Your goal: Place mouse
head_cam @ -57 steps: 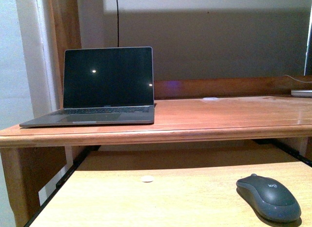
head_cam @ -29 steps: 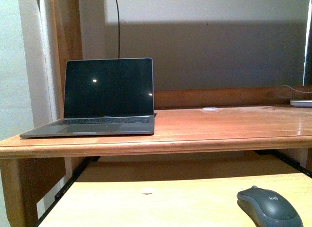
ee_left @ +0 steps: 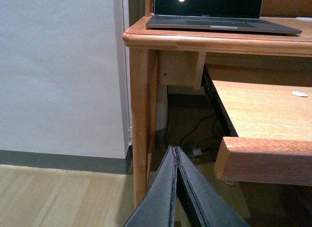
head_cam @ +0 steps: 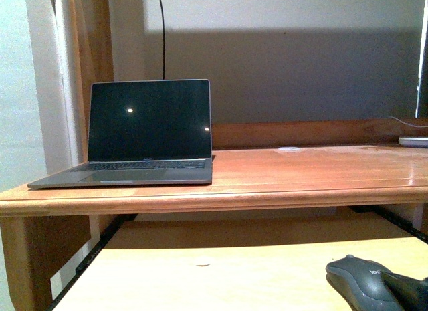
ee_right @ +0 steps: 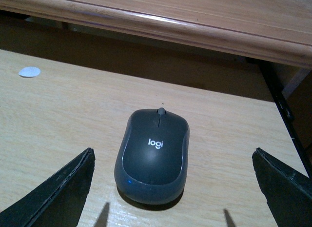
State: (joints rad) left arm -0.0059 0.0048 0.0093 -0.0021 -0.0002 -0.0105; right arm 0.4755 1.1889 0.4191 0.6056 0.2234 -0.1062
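Right pincer (ee_right: 173, 151) spread wide, empty, poised over the mouse (ee_right: 152, 156) on the lower shelf (ee_right: 58, 114). Mouse looks light, hard, slick on top: pinch its sides mid-body. Left pincer (ee_left: 175, 158) closed, empty, off to the side.

An open laptop (head_cam: 148, 134), screen dark, sits at the left of a wooden desk (head_cam: 301, 174); below, a dark grey mouse (head_cam: 356, 284) rests on the pale pull-out shelf (head_cam: 200, 281) at lower right.

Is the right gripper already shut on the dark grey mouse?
No: the right gripper stands wide open, clear on both sides of the small dark grey domed plastic mouse.
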